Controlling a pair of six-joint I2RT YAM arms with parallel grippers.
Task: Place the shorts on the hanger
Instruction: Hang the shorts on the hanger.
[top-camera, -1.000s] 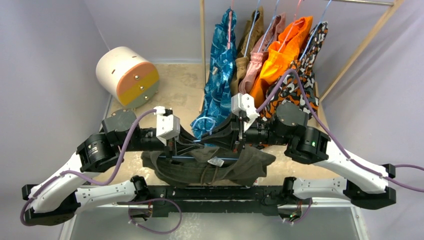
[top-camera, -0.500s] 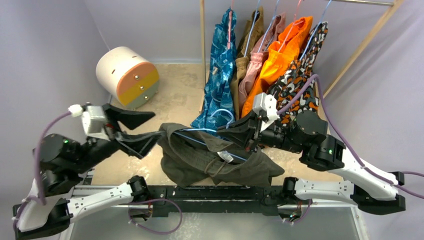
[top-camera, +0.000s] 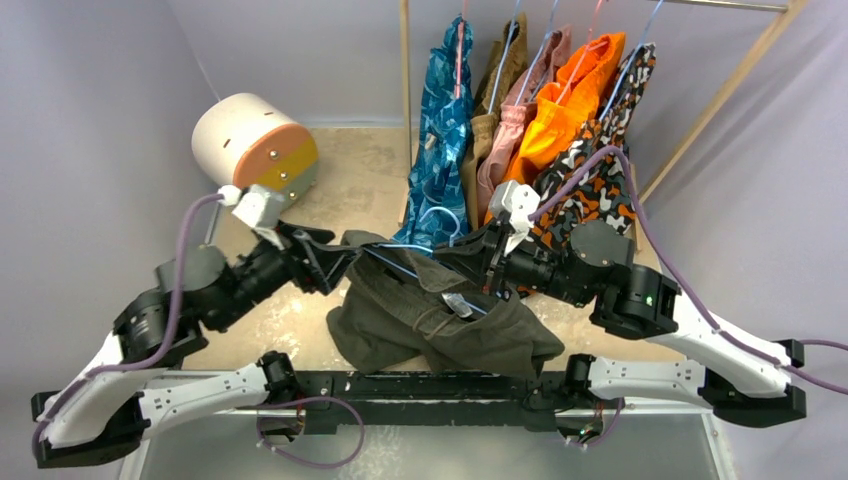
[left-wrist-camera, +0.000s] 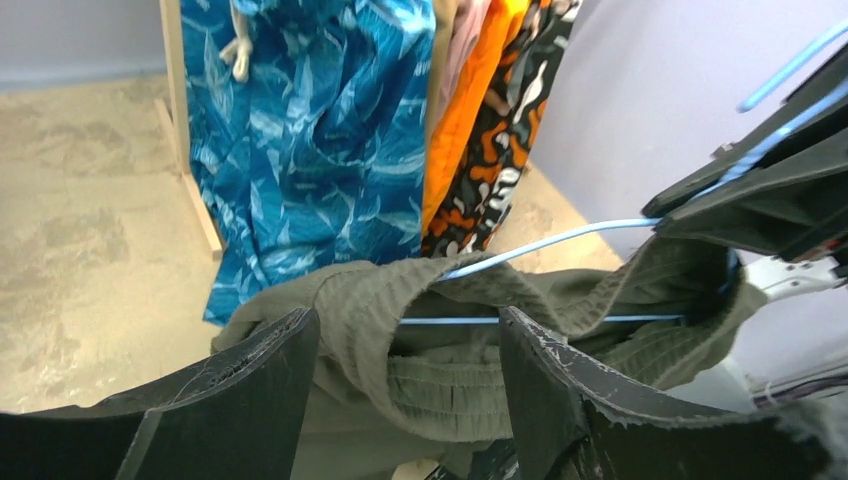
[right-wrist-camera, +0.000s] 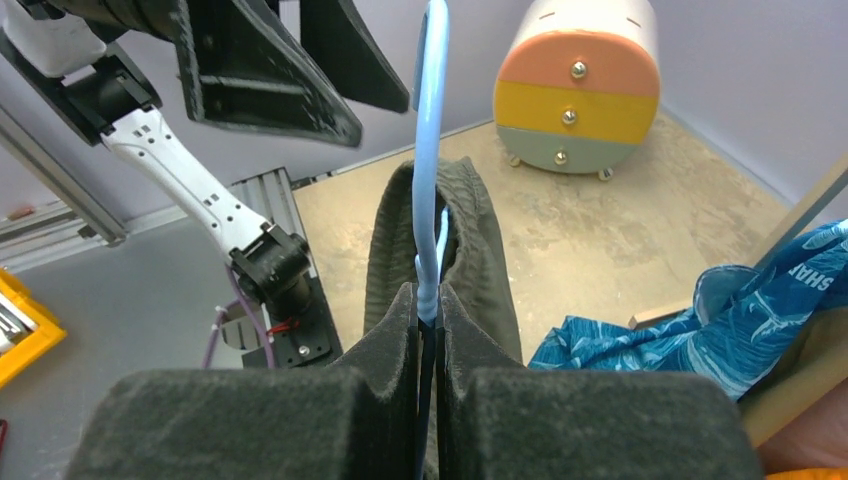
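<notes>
Left claw (top-camera: 340, 262) swung back in, now spread around shorts (top-camera: 450, 325) waistband; hanger (right-wrist-camera: 430, 150) turned slantwise.

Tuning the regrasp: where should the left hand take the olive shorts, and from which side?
Probably the bunched waistband of the shorts, at the hanger's free end, coming from the left along the wire. The fabric humps over the wire there, inside the open left hand; the right hand clamps the hanger's other side.
</notes>
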